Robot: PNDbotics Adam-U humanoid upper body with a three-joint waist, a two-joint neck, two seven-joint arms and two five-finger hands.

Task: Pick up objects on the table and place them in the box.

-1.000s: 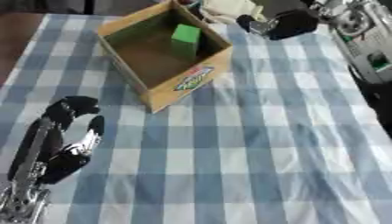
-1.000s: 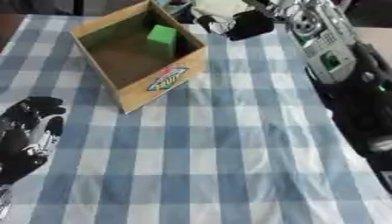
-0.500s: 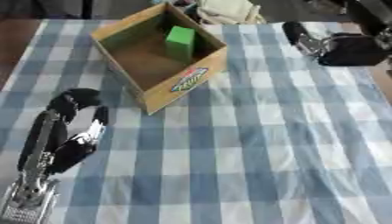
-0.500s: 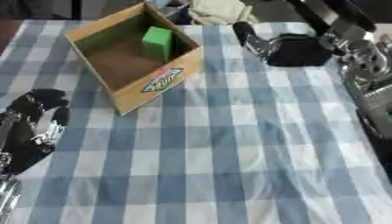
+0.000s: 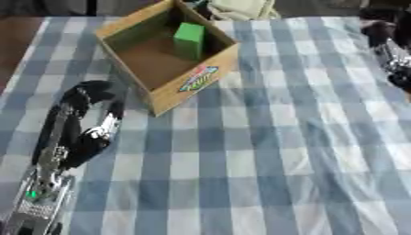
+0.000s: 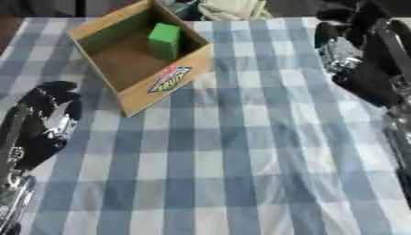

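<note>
Left hand (image 5: 84, 124) rests left of the cardboard box (image 5: 197, 80), fingers relaxed, holding nothing. Green block (image 5: 189, 40) stands inside the box; probably light, rigid, best pinched across flat sides. Right hand (image 6: 353, 59) right of the box: finger state unclear.

Block (image 5: 189, 39) in box (image 5: 192, 78); box far-left on table (image 5: 265, 151).

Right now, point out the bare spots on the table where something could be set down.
The widest bare cloth lies in front of the box, between the left hand and right hand. A narrower strip runs between box and right hand. It is crowded behind the box, and its floor holds a green block.
</note>
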